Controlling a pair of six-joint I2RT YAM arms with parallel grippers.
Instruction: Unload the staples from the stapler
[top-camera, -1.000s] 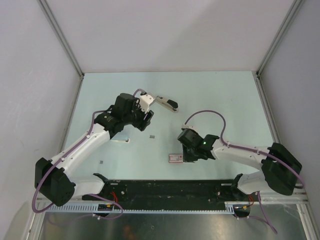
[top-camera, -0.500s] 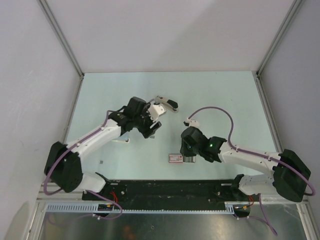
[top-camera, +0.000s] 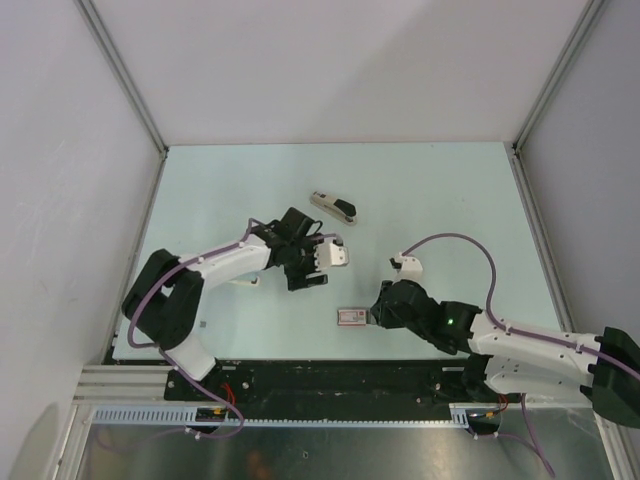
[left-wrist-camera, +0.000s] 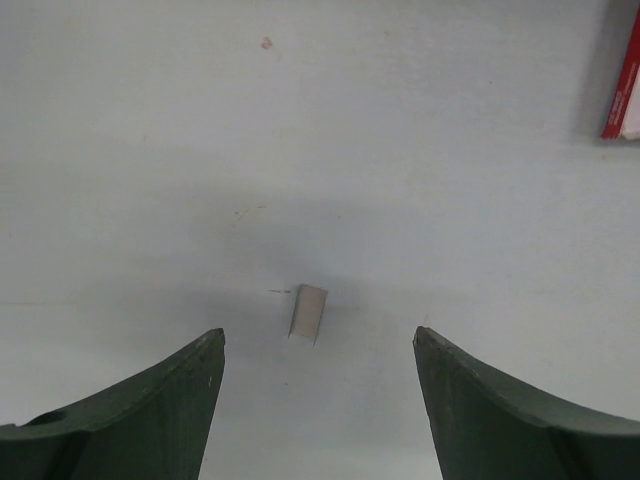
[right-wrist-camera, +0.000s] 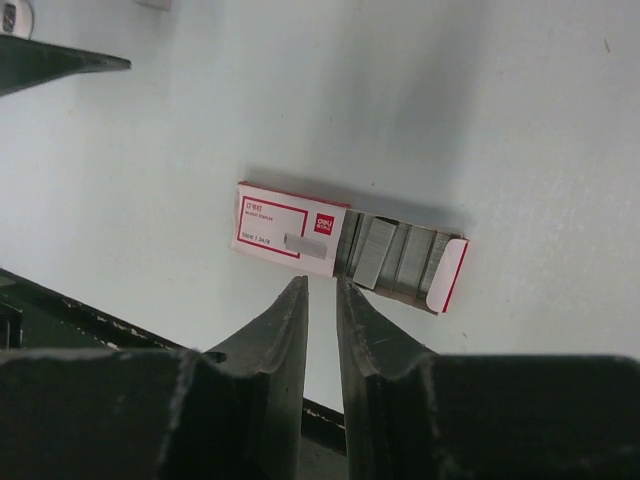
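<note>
The stapler (top-camera: 332, 206), pale with a black top, lies alone on the table at the back centre, with no gripper on it. My left gripper (top-camera: 308, 268) is open and empty and points down at the table in front of the stapler. In the left wrist view a short strip of staples (left-wrist-camera: 307, 312) lies on the table just beyond the open left gripper (left-wrist-camera: 318, 335). My right gripper (top-camera: 375, 318) is next to the staple box (top-camera: 351, 316). In the right wrist view the right gripper (right-wrist-camera: 321, 283) has its jaws almost together with nothing between them, just short of the box (right-wrist-camera: 290, 228).
The red-and-white box is slid open, with rows of staples (right-wrist-camera: 395, 255) showing. Its edge also shows at the top right of the left wrist view (left-wrist-camera: 625, 80). A small grey bit (top-camera: 203, 322) lies near the left arm's base. The black base rail (top-camera: 340, 380) runs along the near edge.
The stapler still lies on the table. The left gripper moved nearer, over the loose staple strip. The right gripper rose a little.
</note>
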